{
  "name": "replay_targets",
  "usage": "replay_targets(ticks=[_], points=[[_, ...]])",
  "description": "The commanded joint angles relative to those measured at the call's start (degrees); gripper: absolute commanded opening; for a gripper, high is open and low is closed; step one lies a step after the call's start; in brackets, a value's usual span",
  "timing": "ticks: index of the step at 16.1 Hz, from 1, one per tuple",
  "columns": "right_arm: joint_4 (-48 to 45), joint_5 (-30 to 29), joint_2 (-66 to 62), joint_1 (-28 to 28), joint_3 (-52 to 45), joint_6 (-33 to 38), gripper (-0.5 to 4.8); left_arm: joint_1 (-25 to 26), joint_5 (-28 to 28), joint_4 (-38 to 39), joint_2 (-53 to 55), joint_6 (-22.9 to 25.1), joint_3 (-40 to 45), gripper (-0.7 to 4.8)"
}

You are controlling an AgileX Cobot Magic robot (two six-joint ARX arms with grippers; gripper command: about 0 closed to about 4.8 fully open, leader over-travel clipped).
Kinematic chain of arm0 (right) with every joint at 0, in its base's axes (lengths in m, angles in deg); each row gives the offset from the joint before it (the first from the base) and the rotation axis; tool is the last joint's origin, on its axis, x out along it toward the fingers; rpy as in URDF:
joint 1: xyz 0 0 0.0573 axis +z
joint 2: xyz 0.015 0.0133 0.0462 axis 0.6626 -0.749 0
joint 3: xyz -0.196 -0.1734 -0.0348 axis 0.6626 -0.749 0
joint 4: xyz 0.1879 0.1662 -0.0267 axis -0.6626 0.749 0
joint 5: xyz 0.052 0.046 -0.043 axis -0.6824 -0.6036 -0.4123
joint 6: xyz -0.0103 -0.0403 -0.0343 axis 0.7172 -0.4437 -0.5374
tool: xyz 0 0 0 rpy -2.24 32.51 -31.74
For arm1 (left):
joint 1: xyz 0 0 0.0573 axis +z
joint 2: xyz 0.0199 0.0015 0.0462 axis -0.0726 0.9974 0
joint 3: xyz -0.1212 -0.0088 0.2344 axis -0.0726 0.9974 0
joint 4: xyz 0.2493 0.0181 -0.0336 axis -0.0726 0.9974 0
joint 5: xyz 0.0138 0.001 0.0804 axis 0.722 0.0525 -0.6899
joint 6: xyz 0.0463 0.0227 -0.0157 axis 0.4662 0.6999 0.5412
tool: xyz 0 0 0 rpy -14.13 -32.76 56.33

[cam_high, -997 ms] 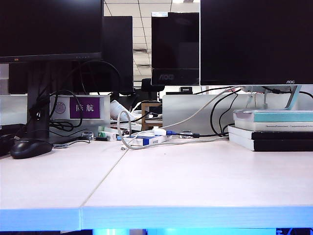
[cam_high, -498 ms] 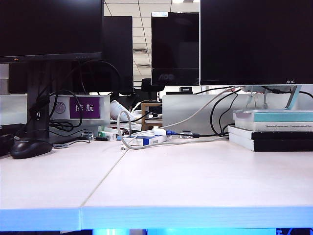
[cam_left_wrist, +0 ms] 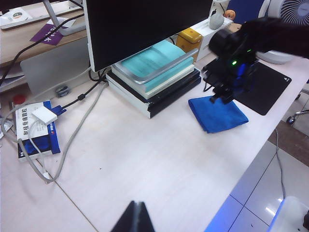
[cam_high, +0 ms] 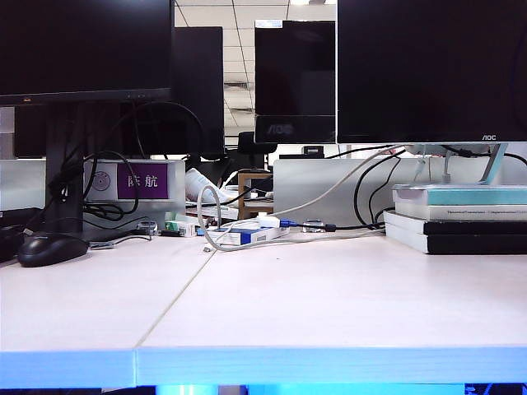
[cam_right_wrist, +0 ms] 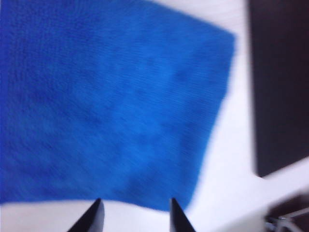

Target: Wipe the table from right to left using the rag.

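A black mouse [cam_high: 51, 248] sits at the far left of the pale worktop [cam_high: 329, 304], under a dark monitor [cam_high: 82, 49]. Behind it a purple plate [cam_high: 142, 181] carries white Chinese characters. Cables [cam_high: 247, 230] and a small blue-and-white box [cam_high: 247, 237] clutter the middle, near the worktop's thin seam. A second screen [cam_high: 295, 82] farther back reads "AOC", and the same mark sits on the large monitor [cam_high: 428, 70] at right, whose stand rests on stacked books [cam_high: 457, 218]; their spine text is too small to read.

From the left wrist, the left gripper [cam_left_wrist: 134, 217] shows only as a single dark tip over bare worktop, its fingertips together as far as can be seen. Across the worktop the right gripper [cam_left_wrist: 223, 96] hangs directly over the blue rag [cam_left_wrist: 217, 113], which lies flat beside the books and a black mat [cam_left_wrist: 263, 89]. The right wrist view, blurred, has the rag [cam_right_wrist: 111, 96] filling the frame, the right gripper [cam_right_wrist: 133, 215] with fingers apart at its edge, holding nothing.
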Motion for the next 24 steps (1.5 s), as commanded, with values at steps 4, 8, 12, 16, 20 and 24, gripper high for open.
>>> replay_targets(ticks=[4,8,12,16,20,24], points=[[-7.5,-5.5,-1.9,-0.8,-1.3,2.3,2.34,0.0,0.2,-1.2,-0.2,1.3,-0.2,-0.05],[-9.5,-9.1,-1.8,-2.9,-4.3,2.4,2.34,0.0,0.1,-2.3,-0.2,1.3,-0.2,-0.05],[-12.7,-9.4,-1.8,-4.3,-4.7,1.9,2.34,0.0,0.1,-2.5,-0.2,1.3,-0.2,-0.05],[-16.3,-9.4,-1.9,-4.9,-4.8,1.8,2.33,0.0,0.1,-2.5,-0.2,1.2,-0.2,-0.05],[-19.1,-9.6,-2.0,-5.4,-7.3,0.5,2.33,0.0,0.2,-2.4,-0.2,1.2,-0.2,-0.05],[-21.8,-9.6,-2.0,-7.1,-10.6,0.5,2.33,0.0,0.2,-2.4,-0.2,1.1,-0.2,-0.05]])
